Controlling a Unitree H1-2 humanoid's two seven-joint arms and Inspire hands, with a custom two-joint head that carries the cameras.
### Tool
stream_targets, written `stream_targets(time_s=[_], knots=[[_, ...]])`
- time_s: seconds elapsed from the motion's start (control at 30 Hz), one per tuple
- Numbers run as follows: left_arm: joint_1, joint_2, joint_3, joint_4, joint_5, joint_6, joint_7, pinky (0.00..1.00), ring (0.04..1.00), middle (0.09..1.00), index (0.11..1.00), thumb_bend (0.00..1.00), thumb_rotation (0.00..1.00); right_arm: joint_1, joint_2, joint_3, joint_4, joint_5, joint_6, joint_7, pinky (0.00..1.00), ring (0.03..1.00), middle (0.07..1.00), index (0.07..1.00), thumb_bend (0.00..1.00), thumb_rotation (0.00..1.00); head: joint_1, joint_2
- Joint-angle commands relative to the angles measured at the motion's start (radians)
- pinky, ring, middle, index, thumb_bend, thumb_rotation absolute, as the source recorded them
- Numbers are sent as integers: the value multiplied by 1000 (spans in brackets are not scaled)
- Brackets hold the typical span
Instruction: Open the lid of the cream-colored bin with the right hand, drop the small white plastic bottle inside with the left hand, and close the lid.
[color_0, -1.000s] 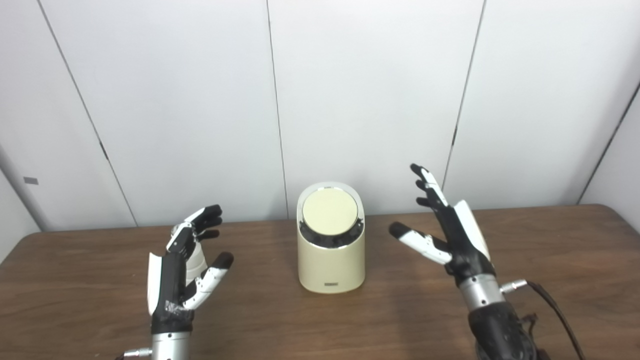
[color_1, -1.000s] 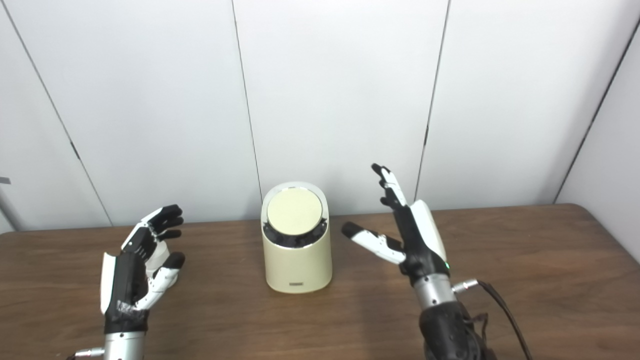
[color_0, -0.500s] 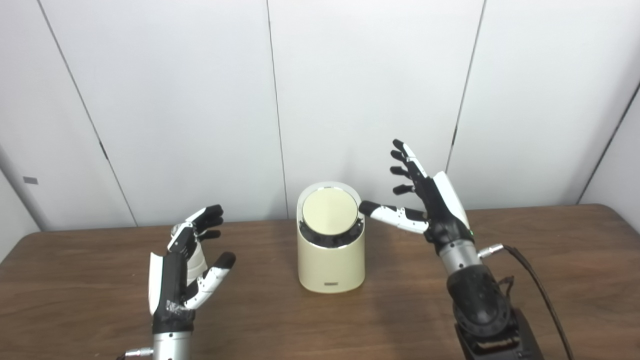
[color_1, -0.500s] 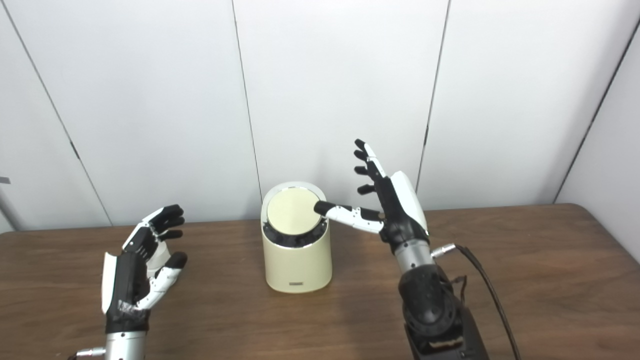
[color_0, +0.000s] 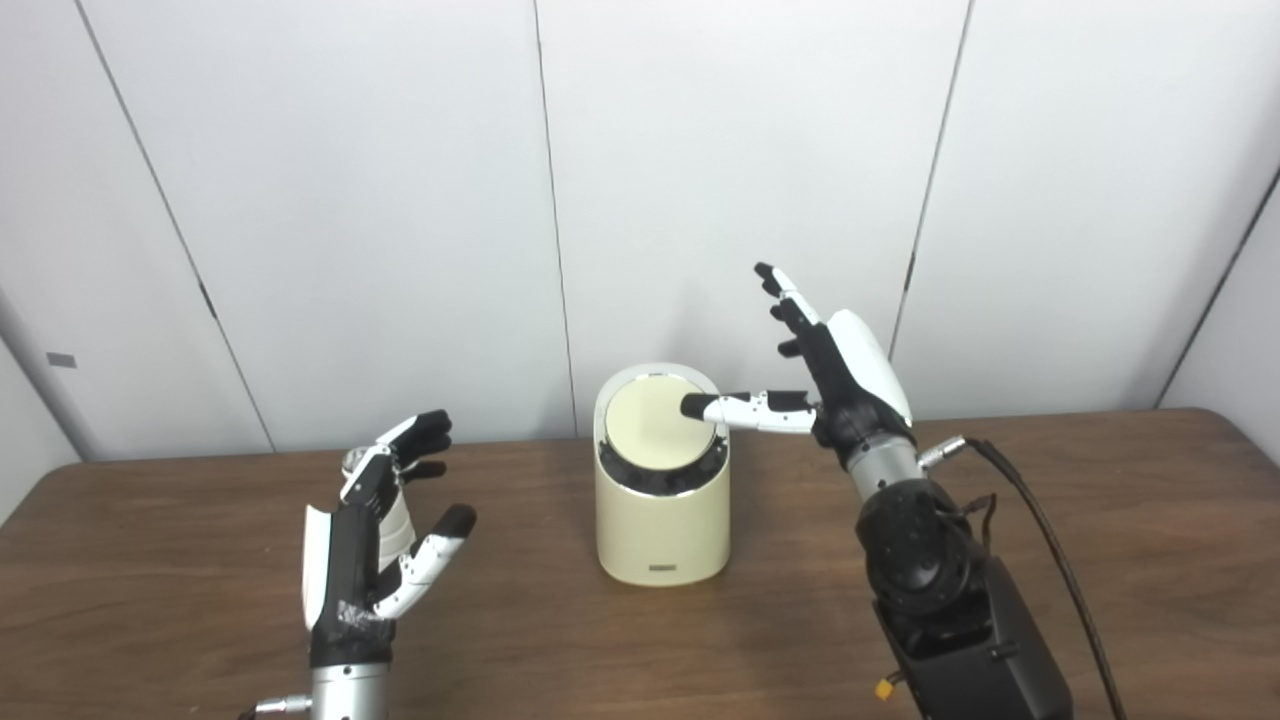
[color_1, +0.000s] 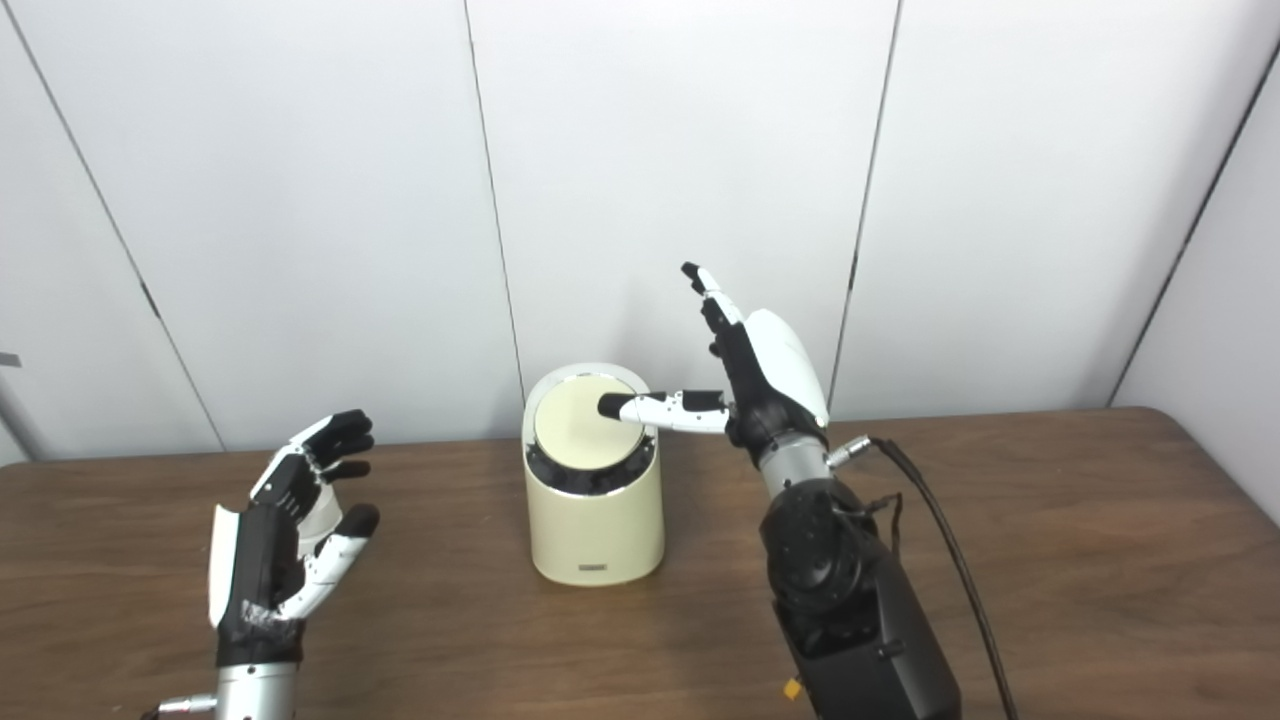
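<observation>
The cream-colored bin (color_0: 662, 520) stands mid-table, its round lid (color_0: 650, 430) shut and tilted toward me. My right hand (color_0: 845, 375) is open beside the bin's upper right, fingers pointing up. Its thumb (color_0: 735, 408) reaches left, with the tip over the lid's right part; I cannot tell if it touches. My left hand (color_0: 365, 545) is open at the left, palm facing the bin. The small white plastic bottle (color_0: 398, 512) stands just behind that hand, between fingers and thumb and mostly hidden. It also shows in the right eye view (color_1: 318, 512).
The brown wooden table (color_0: 180, 600) runs to a white panelled wall (color_0: 400, 200) close behind the bin. A black cable (color_0: 1050, 540) trails from my right wrist across the table's right side.
My right hand has moved left from the table's right side to the bin, bringing its thumb over the lid. My left hand has barely moved.
</observation>
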Motion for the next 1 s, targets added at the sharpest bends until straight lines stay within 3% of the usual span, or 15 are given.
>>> stream_targets(time_s=[0.0, 0.47, 0.97], knots=[[-35, -3, -1, -19, 5, -18, 8, 684, 755, 778, 780, 821, 680, -64, -17, 13, -4, -28, 5, 0, 756, 908, 943, 945, 994, 455, 0, 1], [-39, -14, -1, -22, 7, -19, 1, 698, 761, 787, 785, 816, 676, -108, -31, 76, 82, -117, 33, 28, 824, 922, 950, 951, 993, 396, 1, -4], [-43, -33, 4, -22, 19, -19, 6, 691, 756, 781, 782, 830, 676, -133, -26, 98, 147, -151, 36, 41, 829, 917, 951, 951, 1000, 511, 9, -11]])
